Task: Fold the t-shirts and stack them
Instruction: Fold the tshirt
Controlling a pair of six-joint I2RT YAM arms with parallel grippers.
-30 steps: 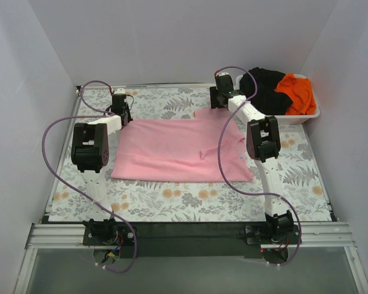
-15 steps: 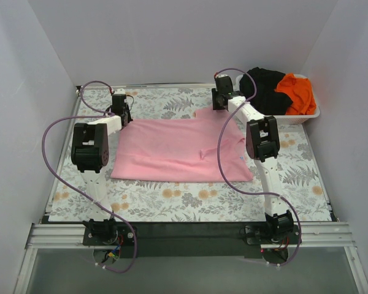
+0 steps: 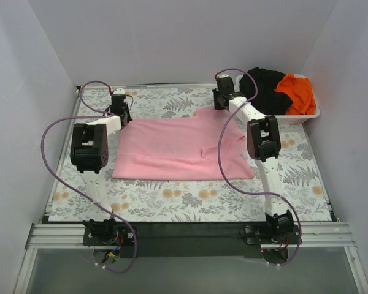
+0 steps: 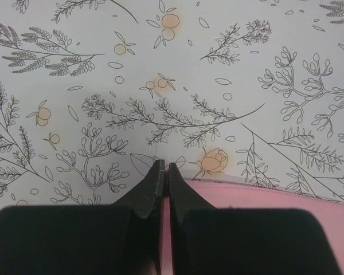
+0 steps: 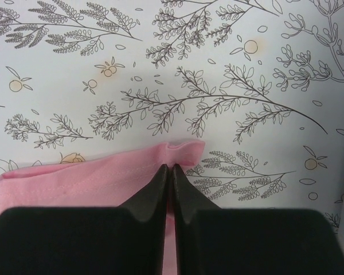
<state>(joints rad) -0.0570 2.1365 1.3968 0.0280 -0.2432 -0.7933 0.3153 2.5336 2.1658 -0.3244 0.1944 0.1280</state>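
- Where the flower-printed desk [image 3: 172, 199] is nearest the arm bases, a strip of its cloth lies uncovered, running the full width.
- Beyond that strip, the light pink t-shirt [image 3: 178, 150] lies spread flat across the middle of the desk, its long side running left to right, with a small wrinkle right of centre.
- At the shirt's far left corner, the left hand [image 4: 162, 169] is clenched, with pink cloth pinched between its two dark fingers and printed desk just ahead of their tips.
- At the far right corner, the right hand [image 5: 171, 169] is clenched too, grasping the pink hem, which bunches into a small fold just beyond its tips.
- Farthest back, in the desk's far right corner, a white basket [image 3: 306, 116] holds the black t-shirt [image 3: 265, 86] and, touching it on the right, the bright orange t-shirt [image 3: 296, 93].
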